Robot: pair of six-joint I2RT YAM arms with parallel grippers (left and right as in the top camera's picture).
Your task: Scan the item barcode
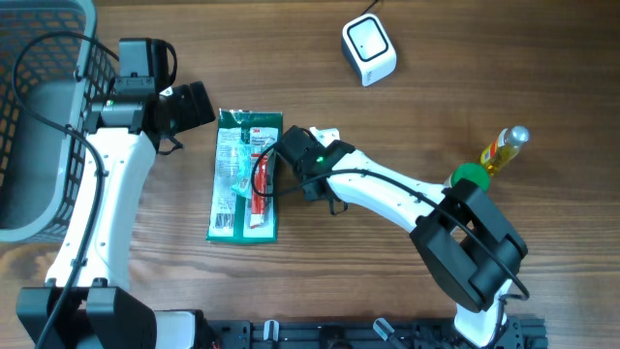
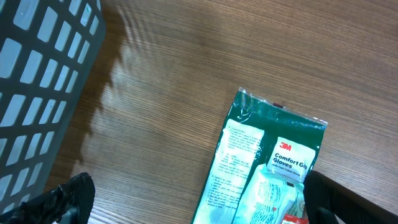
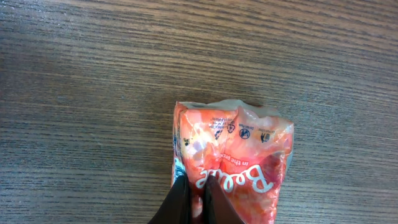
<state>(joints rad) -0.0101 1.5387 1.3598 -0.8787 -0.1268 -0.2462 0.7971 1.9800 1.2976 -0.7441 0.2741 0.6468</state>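
Right hand pinches the orange-red packet by its near edge; left hand spread near the glove pack.

left arm: white links, black joints, black block at the base; black cables loop along it, one arcing off to the side.
left gripper: black boxy housing with a black camera block behind it; fingers matte black, rough-textured.
right arm: white curved link, large rounded black joint housings, thin black cable running along the top.
right wrist housing: black, small green light lit.
right gripper: dark, narrow tapered fingers.
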